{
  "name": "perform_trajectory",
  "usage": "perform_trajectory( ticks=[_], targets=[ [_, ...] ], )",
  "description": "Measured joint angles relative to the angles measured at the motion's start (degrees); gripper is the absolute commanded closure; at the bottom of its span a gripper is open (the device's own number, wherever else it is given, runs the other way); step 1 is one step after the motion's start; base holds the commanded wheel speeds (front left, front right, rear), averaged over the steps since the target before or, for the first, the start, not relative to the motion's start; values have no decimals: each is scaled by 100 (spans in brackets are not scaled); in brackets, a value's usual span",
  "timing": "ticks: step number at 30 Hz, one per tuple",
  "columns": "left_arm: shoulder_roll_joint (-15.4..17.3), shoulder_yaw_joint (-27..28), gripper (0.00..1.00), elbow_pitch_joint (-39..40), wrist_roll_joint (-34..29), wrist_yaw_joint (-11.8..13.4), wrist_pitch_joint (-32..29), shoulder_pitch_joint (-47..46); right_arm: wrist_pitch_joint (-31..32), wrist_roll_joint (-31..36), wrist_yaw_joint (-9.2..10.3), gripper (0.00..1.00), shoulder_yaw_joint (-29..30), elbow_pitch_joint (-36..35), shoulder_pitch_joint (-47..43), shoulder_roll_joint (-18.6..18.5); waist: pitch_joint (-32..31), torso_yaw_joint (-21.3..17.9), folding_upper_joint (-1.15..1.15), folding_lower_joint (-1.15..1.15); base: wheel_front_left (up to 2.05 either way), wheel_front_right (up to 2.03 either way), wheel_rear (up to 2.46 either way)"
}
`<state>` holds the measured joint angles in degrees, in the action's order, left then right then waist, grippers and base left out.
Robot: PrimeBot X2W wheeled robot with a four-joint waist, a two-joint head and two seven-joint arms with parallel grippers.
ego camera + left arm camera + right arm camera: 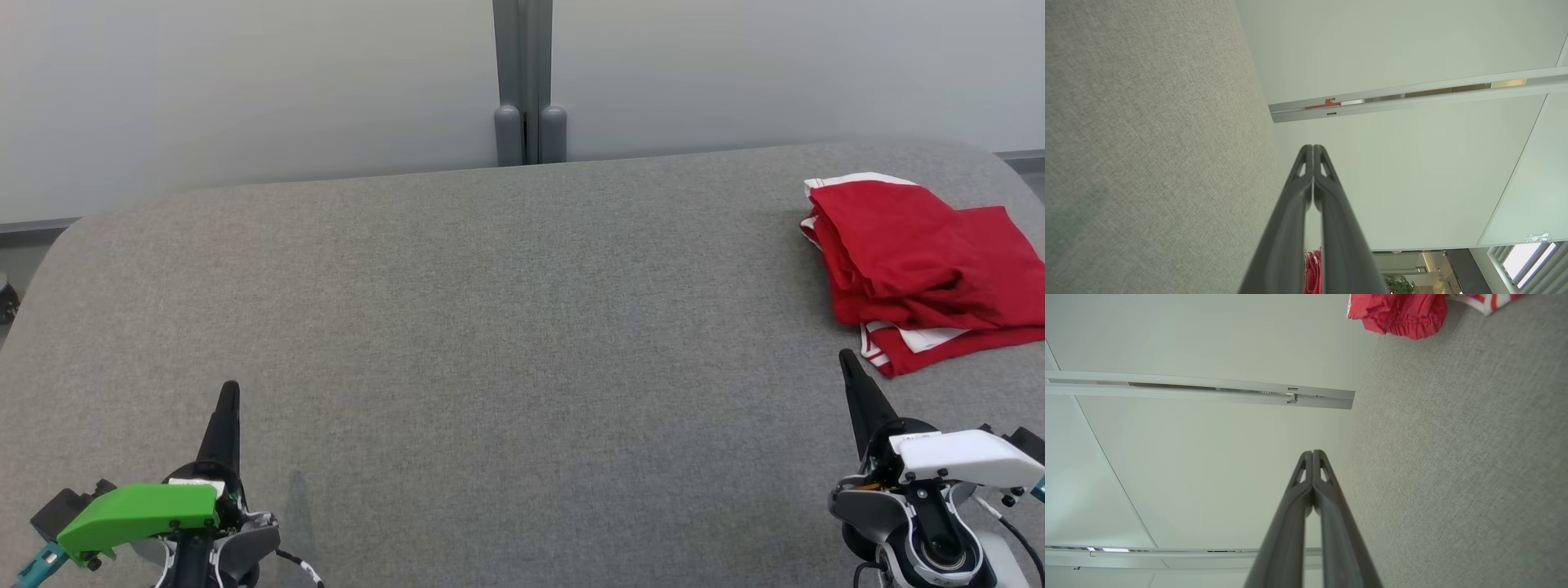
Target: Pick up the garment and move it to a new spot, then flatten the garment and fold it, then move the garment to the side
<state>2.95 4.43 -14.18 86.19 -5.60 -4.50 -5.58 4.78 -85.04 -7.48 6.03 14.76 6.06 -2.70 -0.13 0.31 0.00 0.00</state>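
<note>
The garment point(914, 261) is red with white trim and lies folded in a loose pile at the far right of the grey table point(490, 327). A red edge of the garment point(1400, 314) also shows at the top of the right wrist view. My right gripper point(847, 359) sits at the lower right, just in front of the garment, shut with nothing in it; its tips point(1312, 452) meet. At the lower left my left gripper point(230, 388) is shut and empty, far from the garment, its tips point(1312, 147) pressed together.
The grey fabric-covered table has rounded far corners and a pale wall behind it. A grey post point(529, 82) stands behind the table's far edge at the middle.
</note>
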Motion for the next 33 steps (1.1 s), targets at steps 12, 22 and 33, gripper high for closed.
perform_trajectory(
  ticks=[12, 22, 33],
  targets=[
    [1, 124, 100, 49, 424, -68, -129, -37, 121, -488, 0, 100, 43, -8, 18, -3, 7, -21, 0, 0, 0, 0, 0],
    [2, 181, 100, 70, 644, -98, -191, -50, 177, -713, 0, 100, 63, -14, 42, -5, 10, -31, 0, 0, 0, 0, 0],
    [2, 185, 100, 70, 644, -98, -191, -53, 177, -713, 0, 100, 63, -14, 43, -5, 10, -31, 0, 0, 0, 0, 0]
  ],
)
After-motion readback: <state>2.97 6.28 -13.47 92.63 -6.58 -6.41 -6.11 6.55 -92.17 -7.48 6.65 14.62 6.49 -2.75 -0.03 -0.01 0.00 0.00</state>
